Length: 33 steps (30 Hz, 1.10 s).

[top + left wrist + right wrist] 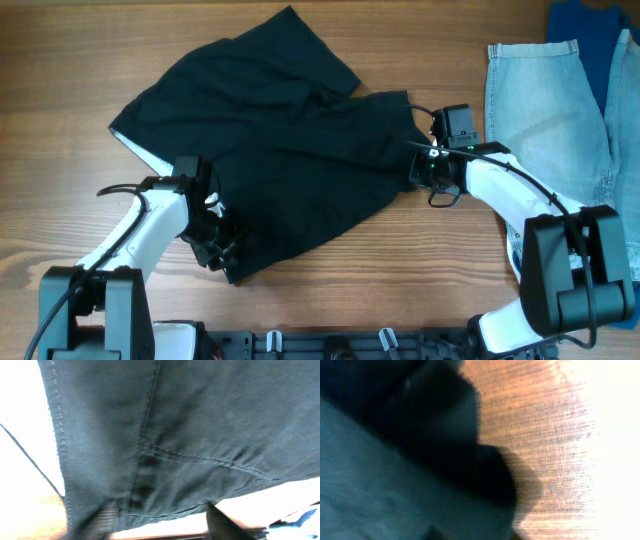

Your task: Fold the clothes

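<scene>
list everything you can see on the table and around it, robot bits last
black garment: 1, black with a thin white strip at its left edge, spread crumpled across the middle of the table
denim garment: 1, pale blue, flat at the right side of the table
blue cloth: 1, bright blue, top right corner, partly under or beside the denim garment, cut off by the frame
table: 1, brown wood grain, under everything
left gripper: 1, black, at the lower left edge of the black garment; whether it is open or shut is not visible
right gripper: 1, black, at the right edge of the black garment; wrist view too blurred to tell its state
</scene>
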Each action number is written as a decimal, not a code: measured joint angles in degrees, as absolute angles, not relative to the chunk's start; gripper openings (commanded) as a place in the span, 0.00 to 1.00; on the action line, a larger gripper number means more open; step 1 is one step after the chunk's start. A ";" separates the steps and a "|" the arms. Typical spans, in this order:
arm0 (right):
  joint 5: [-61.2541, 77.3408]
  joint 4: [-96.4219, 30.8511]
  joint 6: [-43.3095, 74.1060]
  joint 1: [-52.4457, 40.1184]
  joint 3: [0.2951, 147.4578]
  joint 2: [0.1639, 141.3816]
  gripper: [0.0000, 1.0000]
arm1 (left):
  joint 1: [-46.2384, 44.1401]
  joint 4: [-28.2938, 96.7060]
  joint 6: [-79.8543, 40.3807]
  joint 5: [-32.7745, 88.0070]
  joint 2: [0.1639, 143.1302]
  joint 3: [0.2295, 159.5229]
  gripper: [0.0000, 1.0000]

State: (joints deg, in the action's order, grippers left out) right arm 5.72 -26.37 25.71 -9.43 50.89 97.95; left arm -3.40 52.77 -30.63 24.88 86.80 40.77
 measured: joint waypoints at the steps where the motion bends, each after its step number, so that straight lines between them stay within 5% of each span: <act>1: 5.76 -27.59 25.87 -9.43 50.98 97.95 0.04 | -3.38 53.17 -30.85 24.69 86.80 40.75 0.28; 8: 5.06 -51.03 33.15 -9.26 52.01 97.93 0.11 | -3.40 56.36 -30.63 23.35 86.80 40.66 0.09; 19: 7.14 -59.68 35.07 -9.26 51.79 92.42 0.27 | -3.40 56.80 -30.68 22.06 86.80 40.66 0.05; 21: 7.18 -58.98 35.29 -9.26 51.75 86.98 0.33 | -3.38 56.82 -30.65 21.02 86.80 40.66 0.04; 23: 6.85 -55.79 35.20 -9.26 51.68 80.84 0.50 | -3.18 56.75 -30.68 20.60 86.80 40.66 0.04; 27: 8.67 -37.63 28.53 -9.17 51.53 73.23 0.53 | -0.64 55.64 -30.68 19.92 86.80 40.62 0.04; 29: 11.94 -31.62 24.45 -9.17 52.25 72.53 0.58 | 1.04 54.37 -30.70 19.73 86.80 40.60 0.04; 30: 14.57 -29.78 21.98 -9.17 53.25 74.19 0.70 | 1.67 53.74 -30.70 19.55 86.80 40.60 0.04; 33: 16.73 -28.60 19.11 -9.17 56.88 80.62 0.77 | 2.76 51.44 -30.70 19.35 86.80 40.58 0.04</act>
